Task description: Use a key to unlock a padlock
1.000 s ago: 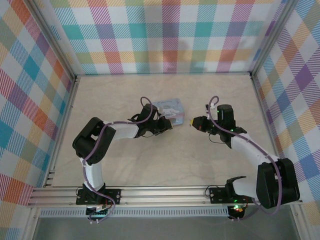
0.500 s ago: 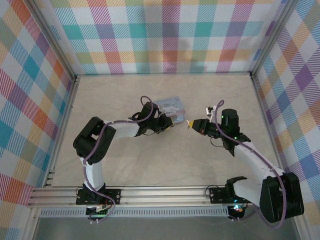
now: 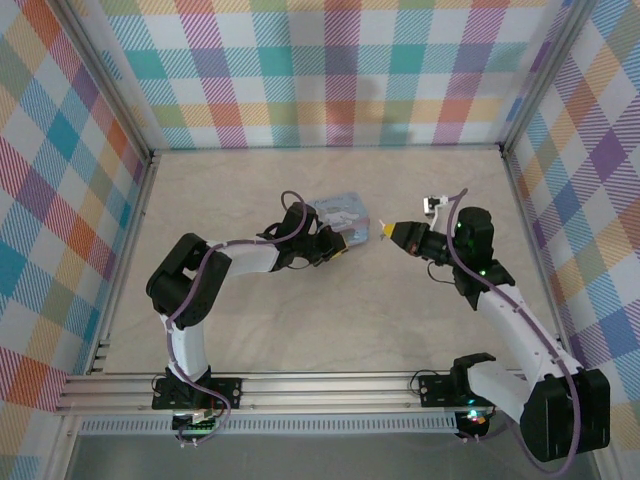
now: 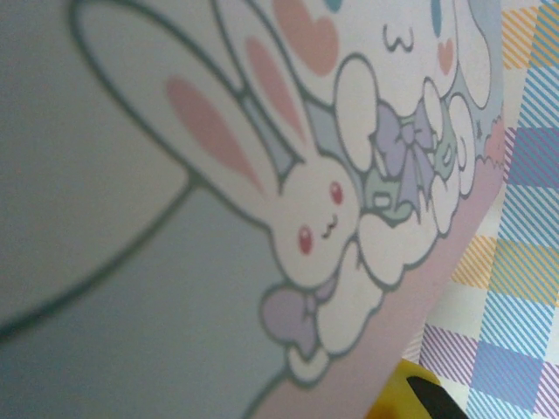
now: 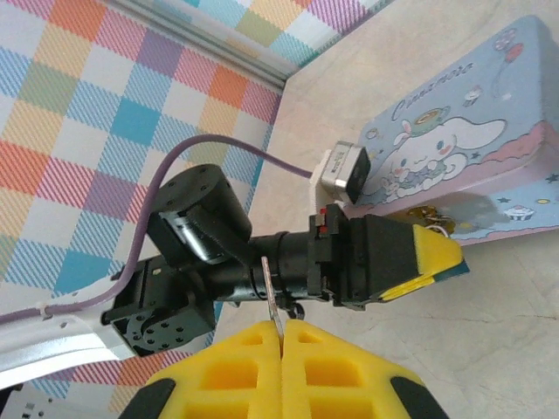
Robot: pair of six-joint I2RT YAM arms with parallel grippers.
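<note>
Right jaws: pressed together on the key [image 5: 274, 295], a thin grey sliver standing out of the right gripper [image 5: 281, 327] toward 12 o'clock in the right wrist view.
Left jaws: nearly together at the tip of the left gripper [image 5: 434, 258]. The dark bluish strip pinched there I take for the padlock [image 5: 454, 266], though it is tiny and partly covered.
Key to padlock: apart. In the right wrist view the padlock sits at about 3 o'clock from the key's tip.
Grippers from above: the right gripper [image 3: 385, 231] points toward 9 o'clock, and the left gripper [image 3: 343, 244] lies at its 9 o'clock, near but not touching.
Tin box: the tin box [image 3: 338, 211] lies on the table [image 3: 300, 320] just beside the left gripper, at its 12 o'clock. Its cartoon lid [image 4: 175, 227] is close against the left wrist camera.
Step in hand: by my reading, the approach. Each arm holds its piece and the key has not yet met the lock.
Keyhole: too small to make out, so I cannot tell which way it faces.
Next move: it calls for a short, slow advance of the key toward 9 o'clock in the top view, with the blade lined up on the keyhole before any push and the left arm holding steady.
Risk: a thin key gripped by its end may tilt or slip if it strikes the padlock's body beside the slot.
</note>
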